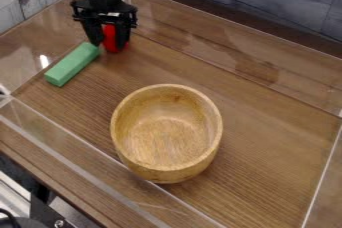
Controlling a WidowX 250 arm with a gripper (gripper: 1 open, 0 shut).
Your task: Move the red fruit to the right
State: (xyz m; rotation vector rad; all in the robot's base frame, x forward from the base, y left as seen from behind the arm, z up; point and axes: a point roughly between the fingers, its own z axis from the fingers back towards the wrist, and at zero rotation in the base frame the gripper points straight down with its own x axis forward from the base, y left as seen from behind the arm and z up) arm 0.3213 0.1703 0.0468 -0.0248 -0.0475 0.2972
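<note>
The red fruit (112, 38) is a small bright red piece on the wooden table at the far left. My gripper (111, 34) reaches down over it from above, its black fingers (94, 27) standing close on either side. From this view I cannot tell whether the fingers touch the fruit. The fruit's top is hidden by the gripper body.
A green rectangular block (72, 64) lies just left and in front of the fruit. A wooden bowl (167, 132) stands in the middle near the front. Clear plastic walls (80, 162) edge the table (254, 62), whose wood surface stretches to the right.
</note>
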